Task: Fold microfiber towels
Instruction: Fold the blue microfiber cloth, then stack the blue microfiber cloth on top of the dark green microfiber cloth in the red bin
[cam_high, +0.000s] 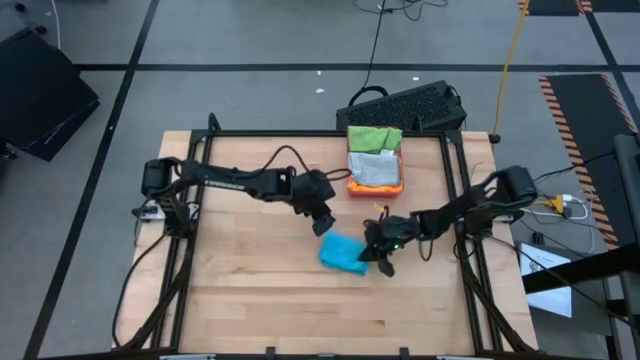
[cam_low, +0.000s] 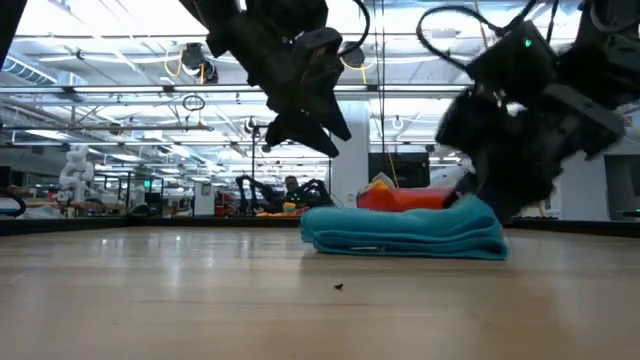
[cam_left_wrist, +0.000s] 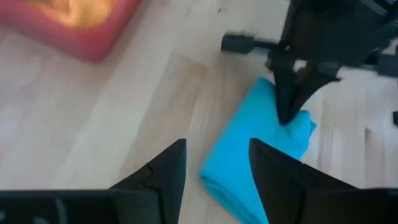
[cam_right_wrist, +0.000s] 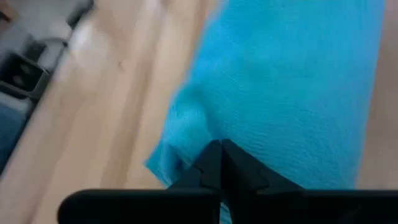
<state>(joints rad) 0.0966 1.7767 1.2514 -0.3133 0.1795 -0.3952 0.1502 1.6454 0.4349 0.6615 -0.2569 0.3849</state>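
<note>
One blue towel (cam_high: 342, 252), folded, mid-surface (cam_high: 250, 300). Right tool (cam_high: 378, 258) clenched on its edge. Left tool (cam_high: 324, 222) released, hovering just beside. Tray (cam_high: 352, 184) holds three towels: green (cam_high: 374, 137), grey (cam_high: 376, 170), orange (cam_high: 400, 157).

Pale wooden counter (cam_high: 250, 290), pink-red plastic tray (cam_high: 352, 184) near its far edge, black case (cam_high: 405, 105) on the floor beyond, yellow cable (cam_high: 510, 50) far right.
</note>
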